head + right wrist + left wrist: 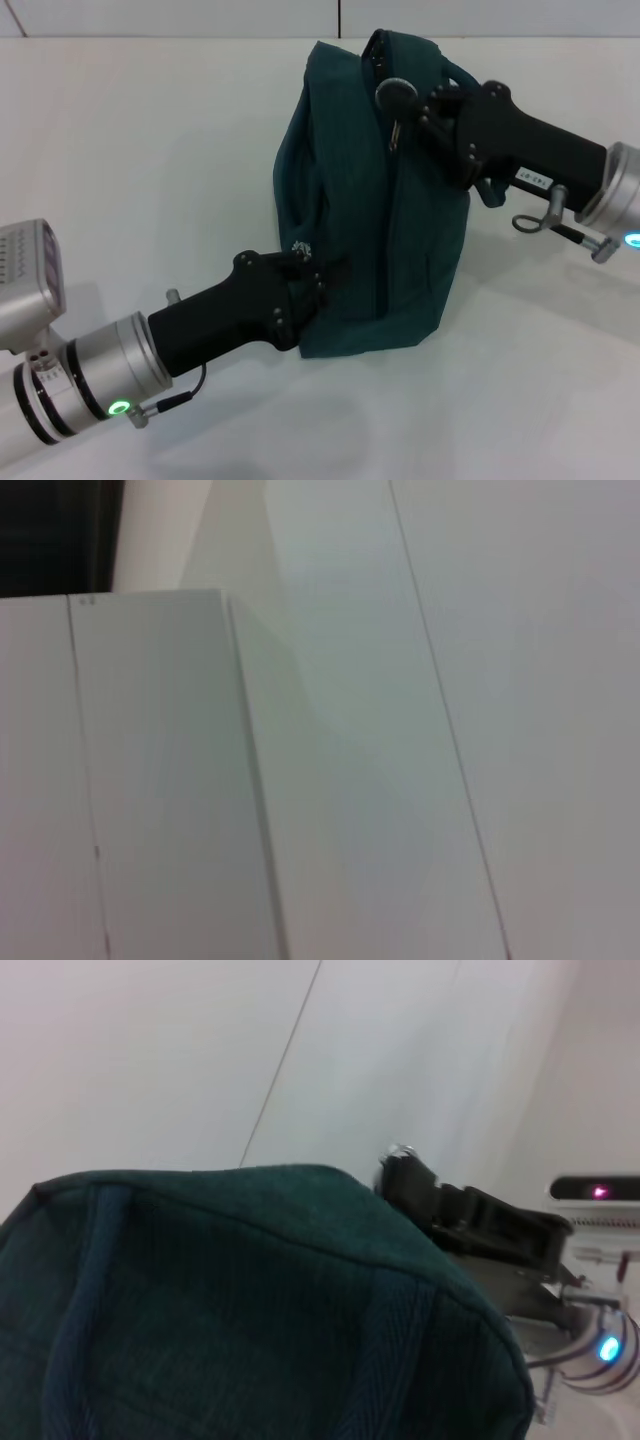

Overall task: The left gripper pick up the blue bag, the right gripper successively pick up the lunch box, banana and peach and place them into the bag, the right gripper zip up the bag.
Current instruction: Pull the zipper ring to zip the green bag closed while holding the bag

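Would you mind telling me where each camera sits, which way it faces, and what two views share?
Head view: from the robot's head, looking forward and down at the table; shows the bag, the left gripper at its lower edge, the right gripper at its zip.
Left wrist view: close against the bag, facing across it; shows the right gripper.
Right wrist view: faces pale panels only; no robot parts.
Shared: head and left wrist views both show bag and right gripper.

White table (150,150) w/ pale seamed wall panels (500,630) behind, dark gap (50,530) at corner.
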Robot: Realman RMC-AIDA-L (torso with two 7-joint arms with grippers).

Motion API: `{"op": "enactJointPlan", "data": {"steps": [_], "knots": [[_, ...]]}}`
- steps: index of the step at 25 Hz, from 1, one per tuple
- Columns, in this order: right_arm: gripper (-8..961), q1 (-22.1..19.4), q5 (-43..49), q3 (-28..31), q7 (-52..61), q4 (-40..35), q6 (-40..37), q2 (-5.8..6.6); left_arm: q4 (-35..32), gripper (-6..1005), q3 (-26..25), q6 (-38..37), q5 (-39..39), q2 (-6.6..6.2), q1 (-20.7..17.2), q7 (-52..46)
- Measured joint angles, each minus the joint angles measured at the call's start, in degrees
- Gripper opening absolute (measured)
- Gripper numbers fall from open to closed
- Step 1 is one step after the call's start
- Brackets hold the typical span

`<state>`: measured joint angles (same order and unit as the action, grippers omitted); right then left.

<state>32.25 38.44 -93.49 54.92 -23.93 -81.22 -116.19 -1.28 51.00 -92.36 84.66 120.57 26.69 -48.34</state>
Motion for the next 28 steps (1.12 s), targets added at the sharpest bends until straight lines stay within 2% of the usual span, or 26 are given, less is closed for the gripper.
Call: {"op": "enactJointPlan", "data": {"steps": [1,7,12,17,22,25,28], "knots": [[24,0.2,-0.3,-0.1,0.0,0.0,0.7,-0.01,0.0,112,0.1,0.0,0.1,0.0,-0.1,0.2],[25,1.2,-2.7,0.2,-0.5,0.0,3.9,0.0,0.0,59,3.5,-0.5,0.4,-0.13,-0.3,0.9],[26,1.2,-4.3,1.0,-2.1,-0.2,4.7,0.04,-0.5,74,5.7,-2.3,0.5,-0.37,-0.4,0.9],[26,1.3,-4.3,1.2,-2.2,0.1,4.4,0.02,-0.5,89,5.4,-3.4,-0.5,-0.39,-0.8,1.8],[27,-0.6,-4.0,0.4,-4.9,0.1,-0.1,0.0,-0.5,105,5.2,-5.2,-5.6,-0.39,-2.4,2.5],[28,-2.8,-4.2,0.4,-6.2,-0.3,-4.1,0.0,-1.5,114,5.2,-5.6,-8.3,-0.84,-3.3,2.3],[28,-3.9,-4.2,0.3,-6.3,-0.4,-6.3,0.0,-6.0,123,5.3,-6.7,-8.7,-1.19,-4.6,-0.8]]}}
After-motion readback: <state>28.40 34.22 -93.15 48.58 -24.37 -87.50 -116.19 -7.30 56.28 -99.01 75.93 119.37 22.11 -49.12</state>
